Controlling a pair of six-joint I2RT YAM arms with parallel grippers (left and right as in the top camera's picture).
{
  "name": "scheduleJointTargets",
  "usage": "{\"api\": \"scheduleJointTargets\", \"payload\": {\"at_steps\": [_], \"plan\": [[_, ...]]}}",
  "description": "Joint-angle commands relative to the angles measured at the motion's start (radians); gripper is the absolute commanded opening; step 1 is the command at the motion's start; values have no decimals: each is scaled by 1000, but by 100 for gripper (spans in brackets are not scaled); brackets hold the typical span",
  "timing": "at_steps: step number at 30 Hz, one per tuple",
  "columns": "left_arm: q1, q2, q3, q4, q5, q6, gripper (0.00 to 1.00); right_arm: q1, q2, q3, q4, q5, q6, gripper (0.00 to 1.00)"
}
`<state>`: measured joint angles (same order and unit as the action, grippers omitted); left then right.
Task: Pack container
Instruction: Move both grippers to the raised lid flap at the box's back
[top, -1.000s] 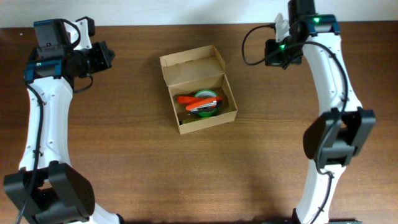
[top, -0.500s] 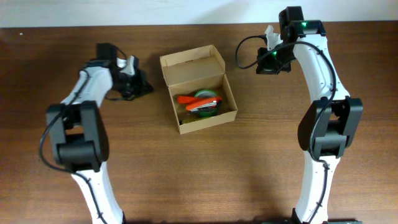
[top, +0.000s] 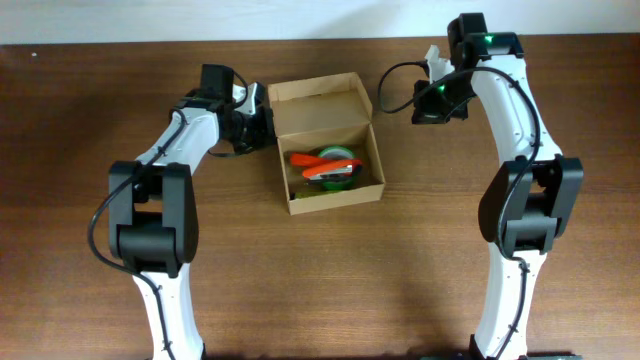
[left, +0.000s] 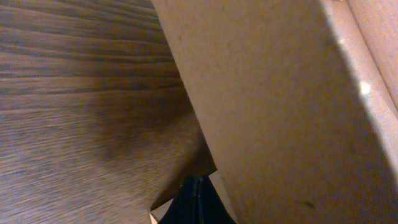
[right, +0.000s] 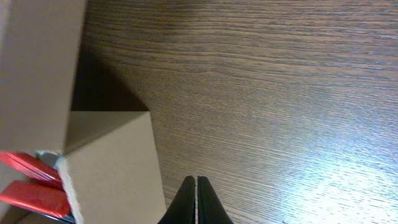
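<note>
The container (top: 338, 197), a tan cardboard box, sits mid-table with its flap lid (top: 320, 98) standing open at the back. Inside lie a green tape roll (top: 337, 153) and orange-red tools (top: 318, 172). My left gripper (top: 262, 128) is shut, tips against the box's left back corner; in the left wrist view its gripper (left: 198, 200) meets the cardboard (left: 292, 106) that fills the right side. My right gripper (top: 420, 108) is shut and empty, right of the box. The right wrist view shows that gripper (right: 196, 199) beside the box wall (right: 112, 165), with red tools (right: 31, 193) at the left edge.
Dark wood table (top: 450, 260) lies bare around the box. The white wall edge runs along the table's far side (top: 320, 30). Both arm bases stand at the near edge, left (top: 160, 300) and right (top: 510, 300).
My left arm swung in from the far left to the box's left back corner. The box slid slightly right. The right arm shifted a little, then stayed.
</note>
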<state>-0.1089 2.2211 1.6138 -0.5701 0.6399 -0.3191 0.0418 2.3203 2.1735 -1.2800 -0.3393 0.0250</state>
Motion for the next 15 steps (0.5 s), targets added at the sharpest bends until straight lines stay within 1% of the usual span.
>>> {"api": "scheduleJointTargets", "payload": {"at_steps": [1, 9, 15], "plan": [[-31, 23, 5, 3, 12, -10, 2, 27, 6, 11, -3, -16, -25, 4], [-32, 23, 14, 3, -27, -6, 2, 59, 27, 11, 11, -16, -24, 4], [-31, 23, 68, 2, -53, -1, 1, 63, 57, 11, 16, -16, -24, 4]]}}
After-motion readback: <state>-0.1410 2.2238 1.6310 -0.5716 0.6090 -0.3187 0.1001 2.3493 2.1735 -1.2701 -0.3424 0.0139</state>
